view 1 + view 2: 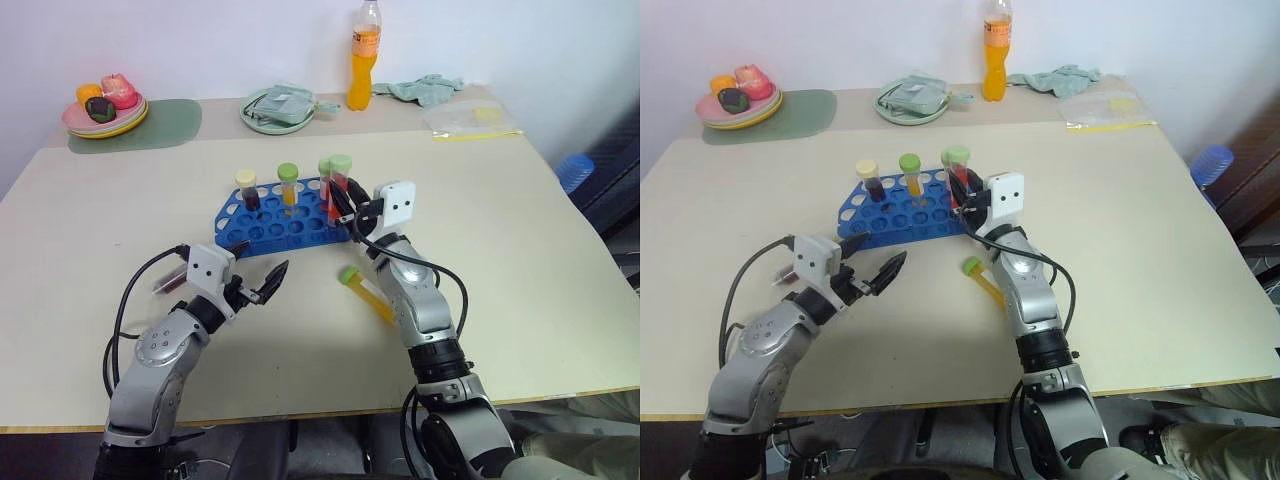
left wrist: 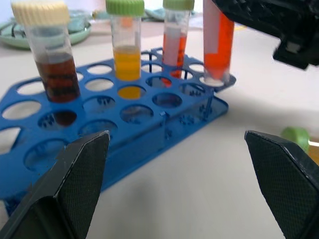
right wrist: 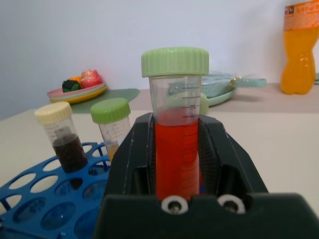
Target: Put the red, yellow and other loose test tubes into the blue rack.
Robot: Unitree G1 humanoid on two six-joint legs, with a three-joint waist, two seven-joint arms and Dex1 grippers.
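The blue rack point(image 1: 262, 226) stands mid-table. Three tubes stand upright in it: a maroon one with a cream cap point(image 1: 247, 190), a yellow one with a green cap point(image 1: 288, 184) and a reddish one with a green cap point(image 2: 174, 45). My right gripper point(image 1: 341, 203) is shut on an upright red tube with a green cap point(image 3: 177, 144), whose lower end sits at a hole at the rack's right end point(image 2: 215, 78). A yellow tube point(image 1: 366, 294) lies on the table in front of the rack, right of my left gripper point(image 1: 258, 288), which is open and holds nothing.
At the back stand a tall orange drink bottle point(image 1: 365, 55), a green plate with packets point(image 1: 278, 108), a plate of toy food point(image 1: 105, 108) on a green mat, a crumpled cloth point(image 1: 425, 88) and a clear bag point(image 1: 470, 120). A blue object point(image 1: 575, 170) lies beyond the right table edge.
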